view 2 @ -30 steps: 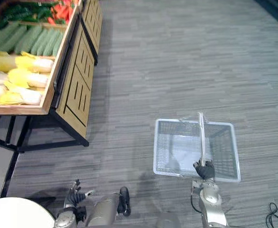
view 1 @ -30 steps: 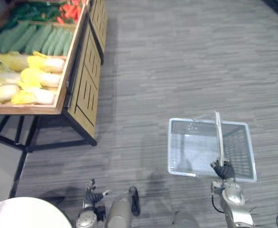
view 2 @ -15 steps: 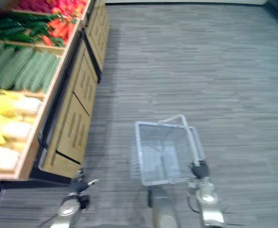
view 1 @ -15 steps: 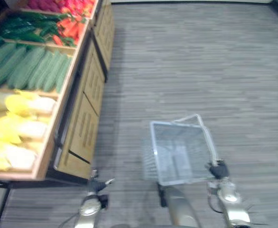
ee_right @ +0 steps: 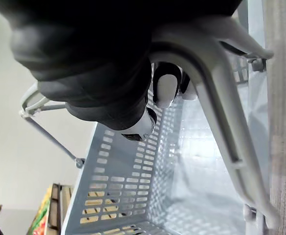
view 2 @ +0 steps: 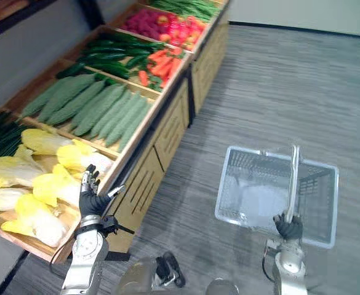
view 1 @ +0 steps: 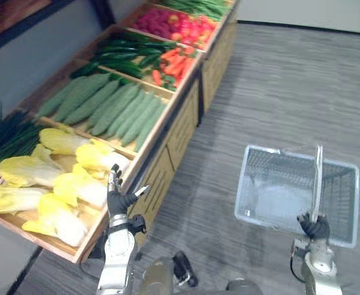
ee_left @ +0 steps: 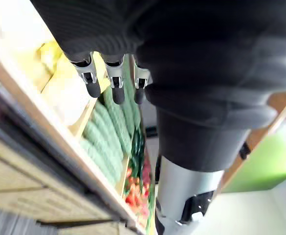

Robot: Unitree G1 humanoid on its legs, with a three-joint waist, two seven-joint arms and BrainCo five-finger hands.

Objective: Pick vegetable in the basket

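A wooden produce stand (view 1: 167,138) holds yellow napa cabbages (view 1: 75,187), long pale green gourds (view 1: 115,107), dark cucumbers (view 1: 127,52) and red-orange carrots (view 1: 170,61). My left hand (view 1: 117,195) is raised at the stand's front edge beside the cabbages, fingers (ee_left: 114,83) straight and open, holding nothing. My right hand (view 1: 315,226) is shut on the handle (view 1: 318,178) of a pale grey plastic basket (view 1: 247,184), which hangs empty over the floor to the right of the stand. In the right wrist view, the fingers (ee_right: 165,88) curl round the handle (ee_right: 216,112).
Further back, the stand holds red produce (view 1: 180,24) and green beans (view 1: 198,6). Dark leafy greens (view 1: 7,132) lie at the far left. Grey carpet floor (view 1: 278,92) stretches to the right of the stand and beyond the basket.
The whole view has swung toward the produce stand. My left hand has risen from low by my side to the stand's edge by the cabbages. The right hand still holds the basket handle.
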